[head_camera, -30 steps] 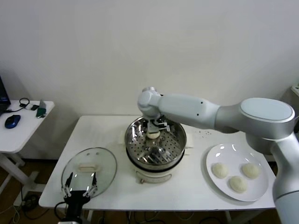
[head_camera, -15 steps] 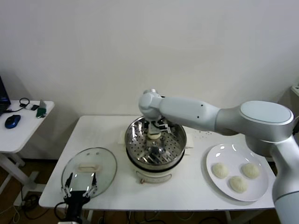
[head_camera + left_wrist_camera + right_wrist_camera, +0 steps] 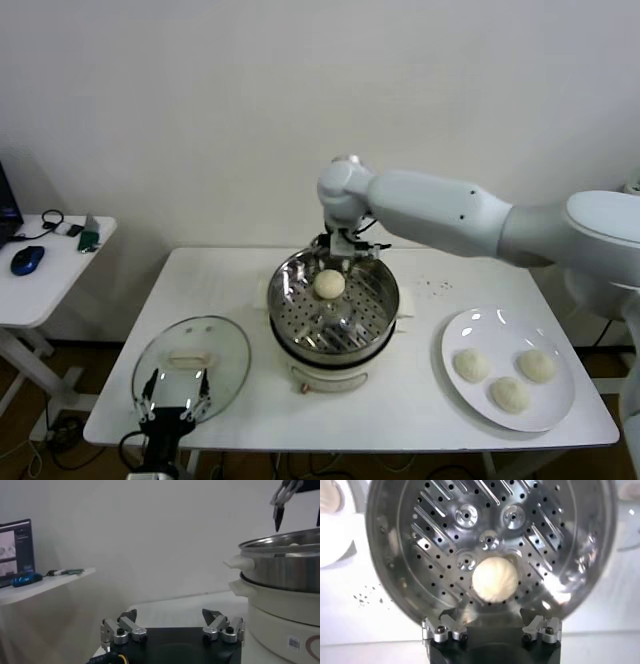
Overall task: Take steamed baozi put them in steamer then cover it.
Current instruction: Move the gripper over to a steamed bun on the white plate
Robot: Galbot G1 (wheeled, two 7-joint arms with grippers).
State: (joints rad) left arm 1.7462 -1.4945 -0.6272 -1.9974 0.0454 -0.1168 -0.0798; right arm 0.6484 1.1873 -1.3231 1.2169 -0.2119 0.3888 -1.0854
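Note:
One steamed baozi (image 3: 329, 284) lies loose on the perforated floor of the steamer (image 3: 378, 305), also seen in the right wrist view (image 3: 494, 579). My right gripper (image 3: 343, 243) hangs open and empty above the steamer's far rim, its jaws (image 3: 490, 616) wide apart and clear of the bun. Three more baozi (image 3: 509, 394) rest on the white plate (image 3: 456, 335) at the right. The cover (image 3: 205, 345) lies flat at the table's front left. My left gripper (image 3: 172, 396) is parked open at its near edge, holding nothing (image 3: 171, 615).
The steamer basket sits on a cream pot base (image 3: 330, 376) in mid-table; from the left wrist it rises close by (image 3: 280, 562). A side table (image 3: 60, 285) with a blue mouse (image 3: 27, 260) stands left. A wall runs behind the table.
My right gripper opened, let go of the baozi inside the steamer, then rose and drew back over the far rim. The bun stays on the basket floor. The left arm did not move.

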